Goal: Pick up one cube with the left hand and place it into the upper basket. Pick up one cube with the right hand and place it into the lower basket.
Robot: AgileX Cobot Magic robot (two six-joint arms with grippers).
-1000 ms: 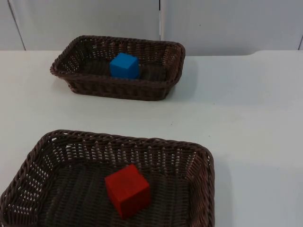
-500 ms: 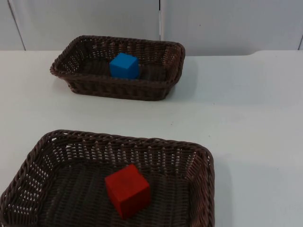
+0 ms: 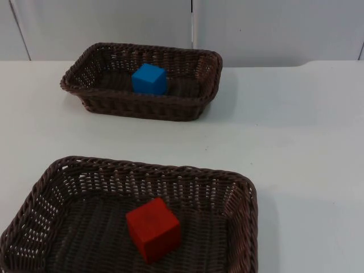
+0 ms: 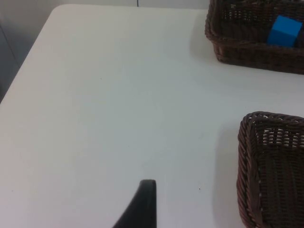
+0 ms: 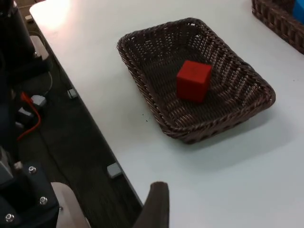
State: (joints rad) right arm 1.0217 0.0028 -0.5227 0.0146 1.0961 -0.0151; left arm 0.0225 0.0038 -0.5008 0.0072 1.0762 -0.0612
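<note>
White table top (image 3: 296,131), matte, evenly lit, soft shadows only. Ends at grey partition wall (image 3: 273,28); vertical dark seam (image 3: 192,23) between wall panels. Rounded table corner (image 4: 57,9) in left wrist view, grey wall just beyond. In right wrist view, table edge (image 5: 95,109) dropping to dark floor (image 5: 71,142); small grey brackets (image 5: 114,169) under the edge. Bright glare patch (image 5: 54,12) near the far table corner.

A white table (image 3: 296,131) ends at a grey partition wall (image 3: 273,28).
</note>
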